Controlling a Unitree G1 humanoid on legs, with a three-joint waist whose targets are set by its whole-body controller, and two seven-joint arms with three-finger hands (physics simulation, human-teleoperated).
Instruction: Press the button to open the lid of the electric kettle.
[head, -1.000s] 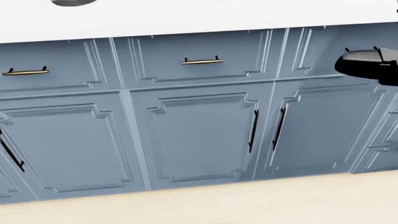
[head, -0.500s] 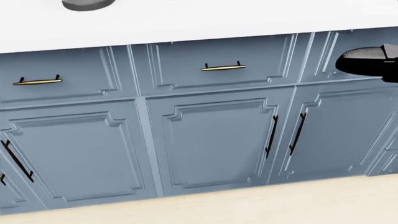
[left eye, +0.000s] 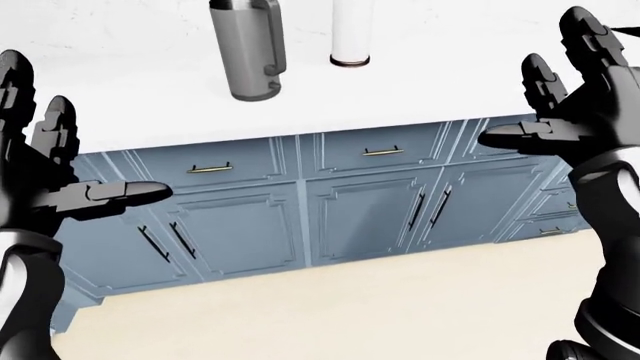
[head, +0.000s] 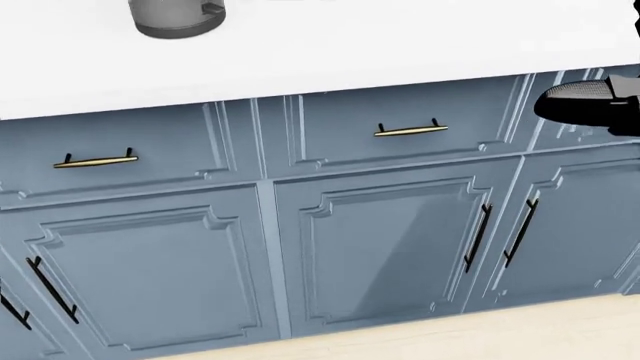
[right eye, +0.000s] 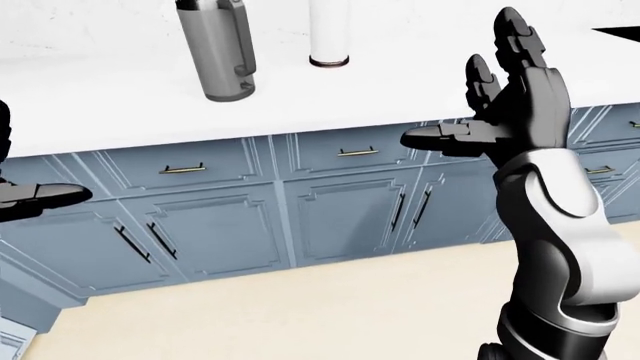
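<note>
Head view shifting up-left, bringing grey cylindrical electric kettle (left eye: 247, 46) on white worktop (left eye: 150, 105) closer; left hand (left eye: 45, 176) and right hand (right eye: 515, 101) fingers spread wide, empty, button unpressed.

One grey electric kettle (left eye: 248, 49) and one white cylinder (left eye: 350, 34) on the white countertop (left eye: 400, 97). Two black robot hands: left hand (left eye: 45, 176), right hand (right eye: 520, 105). Two brass drawer handles (head: 410, 130) in the head view.

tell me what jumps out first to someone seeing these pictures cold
The two black hands, left hand and right hand, raised with fingers spread at the sides of the eye views, holding nothing. Between them, near the top, the grey electric kettle stands on the white counter, above blue cabinets.
</note>
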